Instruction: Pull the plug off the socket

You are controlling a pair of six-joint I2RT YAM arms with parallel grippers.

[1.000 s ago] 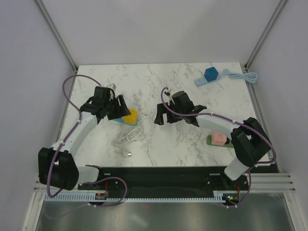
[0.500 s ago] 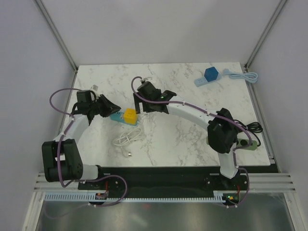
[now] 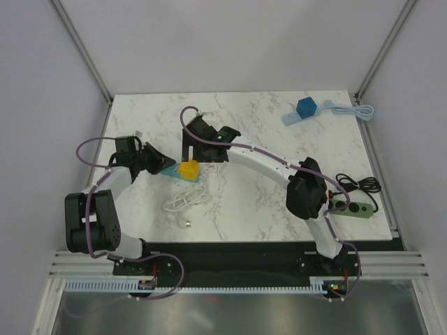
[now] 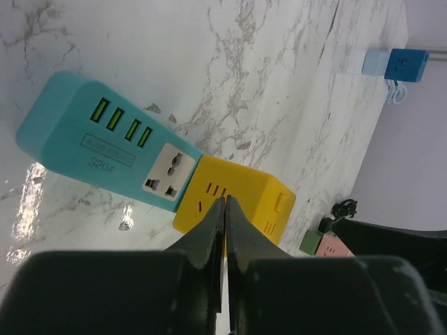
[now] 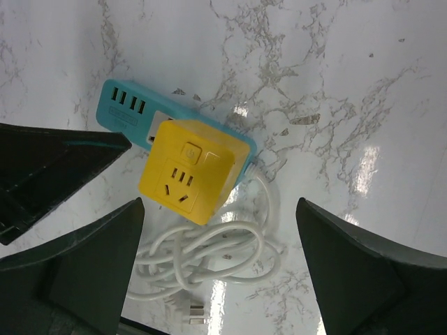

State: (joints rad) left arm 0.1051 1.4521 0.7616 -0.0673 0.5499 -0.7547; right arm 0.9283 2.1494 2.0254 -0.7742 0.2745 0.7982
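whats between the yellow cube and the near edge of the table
A coiled white cable lies there, clearest in the top view.

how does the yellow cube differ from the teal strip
The yellow cube is blocky; the teal strip is long and flat. The cube stands on the strip's end; the strip lies on the table. The strip has four green ports in a row, the cube shows none. Both have sockets.

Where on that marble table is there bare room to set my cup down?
Bare marble: the back left corner, and the front middle between the coiled white cable and the green power strip. Crowded around the yellow cube plug on the teal socket strip.
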